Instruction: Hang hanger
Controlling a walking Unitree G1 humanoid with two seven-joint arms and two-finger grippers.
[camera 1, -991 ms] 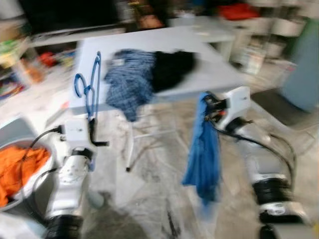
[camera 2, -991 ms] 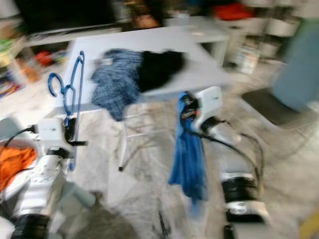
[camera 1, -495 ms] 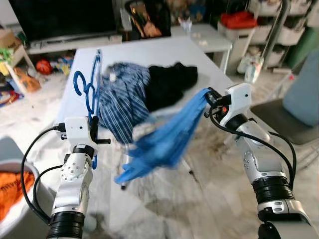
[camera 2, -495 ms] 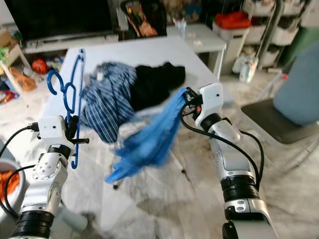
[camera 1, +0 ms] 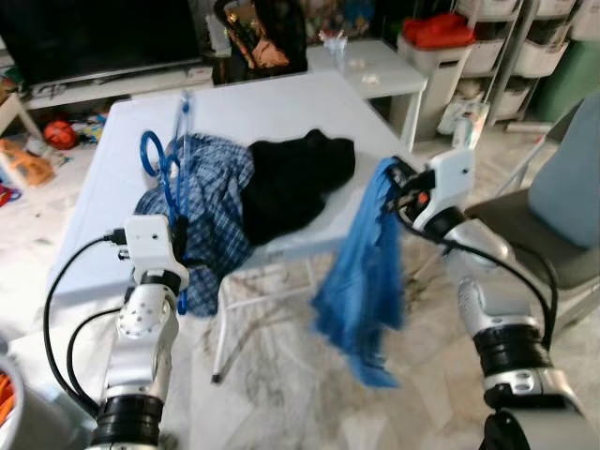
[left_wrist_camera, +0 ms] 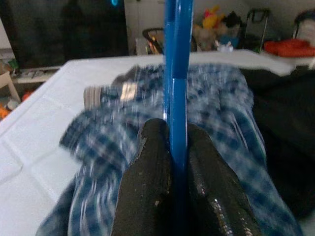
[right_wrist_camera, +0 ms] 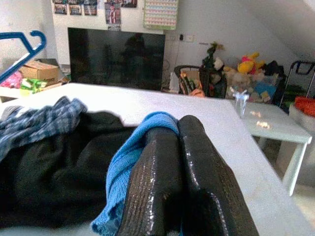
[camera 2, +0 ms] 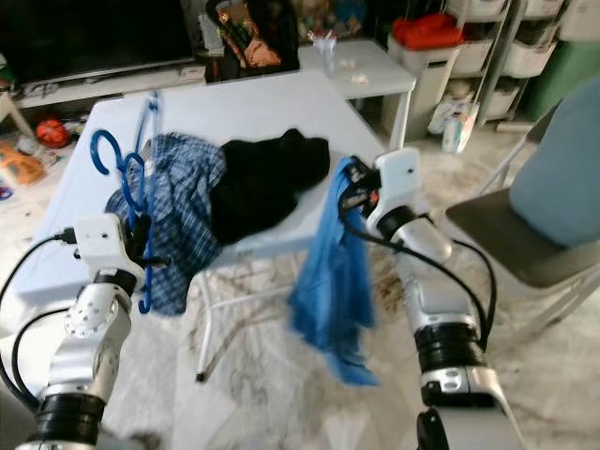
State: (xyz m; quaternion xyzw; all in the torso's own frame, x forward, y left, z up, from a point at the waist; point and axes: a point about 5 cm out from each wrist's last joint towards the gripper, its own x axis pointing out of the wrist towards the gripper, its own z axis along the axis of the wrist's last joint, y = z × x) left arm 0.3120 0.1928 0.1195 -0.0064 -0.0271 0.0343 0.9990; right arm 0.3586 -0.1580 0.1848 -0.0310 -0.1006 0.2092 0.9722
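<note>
My left gripper (camera 1: 175,231) is shut on the lower bar of a blue plastic hanger (camera 1: 177,155), which stands upright in front of the white table (camera 1: 281,101). In the left wrist view the fingers (left_wrist_camera: 150,147) pinch the hanger (left_wrist_camera: 176,73). My right gripper (camera 1: 395,180) is shut on a blue garment (camera 1: 369,274) that hangs down beside the table's near right corner. The right wrist view shows the blue cloth (right_wrist_camera: 129,164) clamped between the shut fingers (right_wrist_camera: 194,147). A blue plaid shirt (camera 1: 214,202) and a black garment (camera 1: 292,176) lie heaped on the table.
A grey-blue chair (camera 1: 564,192) stands close on the right. Behind the table are a smaller white table (camera 1: 377,70), a dark TV (camera 1: 94,37) on a low stand, and shelves with bins (camera 1: 487,47). Toys (camera 1: 28,150) lie on the floor at left.
The blue garment, flung out to the left half a second ago, now hangs straight down from my right gripper. The view has shifted, with the table nearer. Both grips are unchanged.
</note>
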